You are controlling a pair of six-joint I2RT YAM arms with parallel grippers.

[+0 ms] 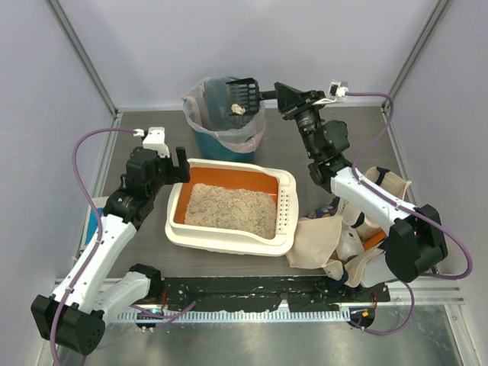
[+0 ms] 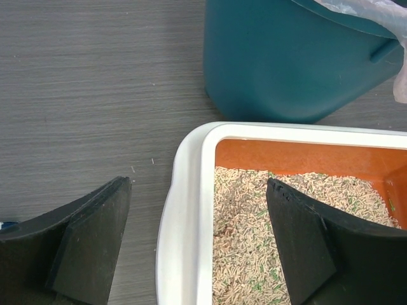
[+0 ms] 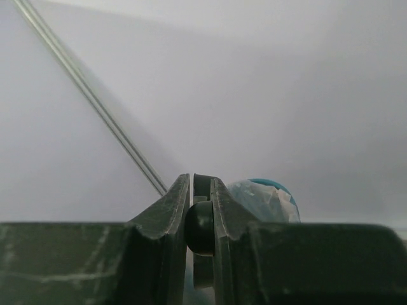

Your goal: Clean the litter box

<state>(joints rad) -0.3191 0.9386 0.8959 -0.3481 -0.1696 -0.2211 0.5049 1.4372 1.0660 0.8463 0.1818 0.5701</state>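
The litter box [image 1: 229,242] is a cream-white tray with orange inner walls and grey-beige litter [image 1: 232,207], lying mid-table. My left gripper [image 1: 174,168] is open at its far-left corner. In the left wrist view the gripper [image 2: 198,187] straddles the white rim [image 2: 181,216], one finger outside and one over the litter [image 2: 248,248]. My right gripper [image 1: 280,97] is shut on the handle of a black scoop [image 1: 242,95], held over the teal bin [image 1: 221,141] with a pale clump [image 1: 238,108] on it. The right wrist view shows the fingers [image 3: 172,203] clamping the handle [image 3: 200,225].
The teal bin with its plastic liner stands just behind the box and also shows in the left wrist view [image 2: 286,57] and the right wrist view [image 3: 270,197]. A beige cloth tote bag [image 1: 324,240] lies against the box's right end. Enclosure walls stand on three sides.
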